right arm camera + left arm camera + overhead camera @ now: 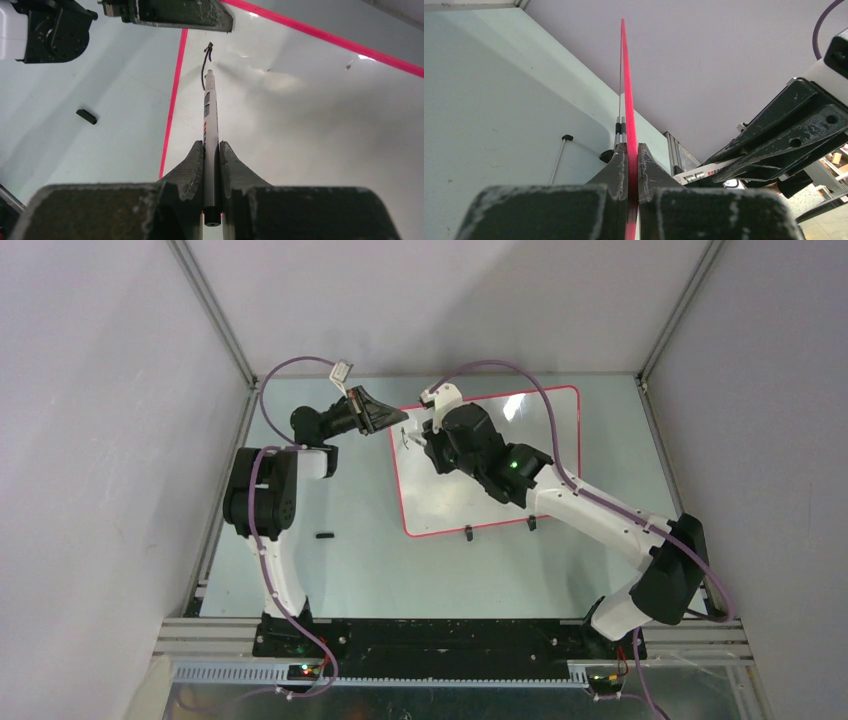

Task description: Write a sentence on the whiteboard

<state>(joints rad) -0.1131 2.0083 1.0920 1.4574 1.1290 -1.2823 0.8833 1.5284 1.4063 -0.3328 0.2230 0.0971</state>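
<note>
The whiteboard [450, 502] is held up off the table, white with a red-pink rim. My left gripper [388, 421] is shut on its left rim near the far corner; the left wrist view shows the jaws [632, 146] clamped on the red rim [626, 85]. My right gripper [428, 432] is shut on a white marker [210, 107], its tip touching the whiteboard [300, 135] near that corner. Of the sentence, only a short black stroke [205, 61] shows above the tip.
A small black marker cap [323, 535] lies on the table left of the board, also in the right wrist view [86, 116]. Two black clip feet [468, 533] sit at the board's near edge. Grey walls and metal frame posts enclose the table.
</note>
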